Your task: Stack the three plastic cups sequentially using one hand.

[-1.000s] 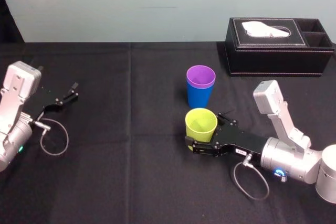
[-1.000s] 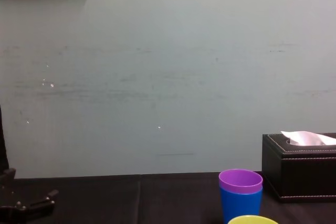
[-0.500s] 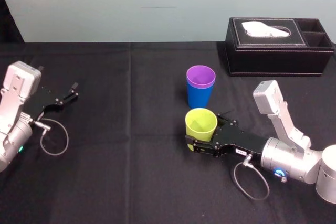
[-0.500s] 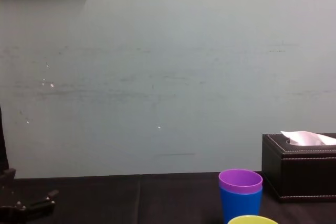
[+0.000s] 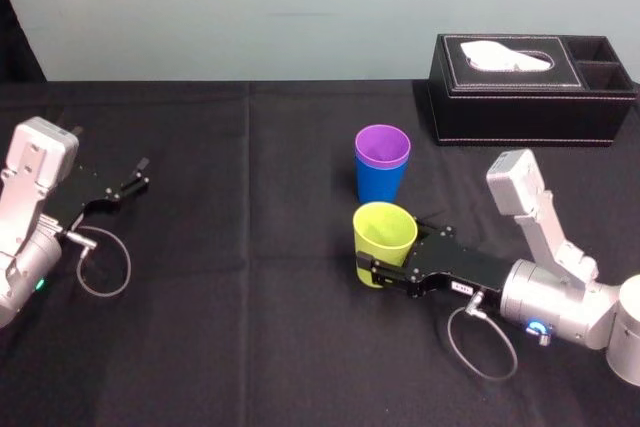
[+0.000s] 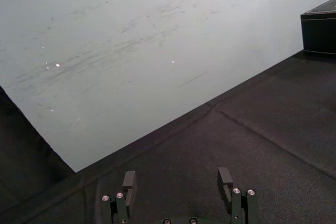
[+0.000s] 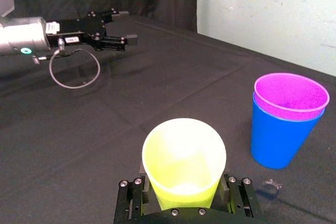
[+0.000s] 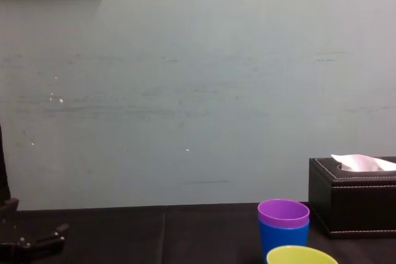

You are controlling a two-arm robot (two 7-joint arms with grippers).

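The step in hand is the last one of the stacking. The purple tapered plastic cup point(image 5: 382, 146) already sits inside the bright blue tapered plastic cup point(image 5: 380, 187), and this pair stands upright near the middle of the black tablecloth point(image 5: 250, 327), a little to the right. Only the yellow-green tapered plastic cup point(image 5: 383, 235) is not yet stacked.

The right gripper point(image 5: 387, 273) comes in from the right side and its black fingers are closed on the lower part of the yellow-green cup, one finger on each side of the cup. The cup is just on the near side of the blue and purple pair, apart from it, with its mouth up and leaning slightly. From the head view I cannot tell surely if its base is off the cloth.

The left gripper point(image 5: 136, 175) is parked at the far left of the table, with its fingers spread and nothing between them. A black leather tissue box point(image 5: 530, 97) stands at the far right, well apart from the cups.

In my judgement, the next move calls for raising the yellow-green cup above the purple rim, carrying it away from the robot until it is centred over the purple mouth, bringing it upright, then lowering it in and releasing. The clearance over the rim matters, because a touch could push the light pair over.
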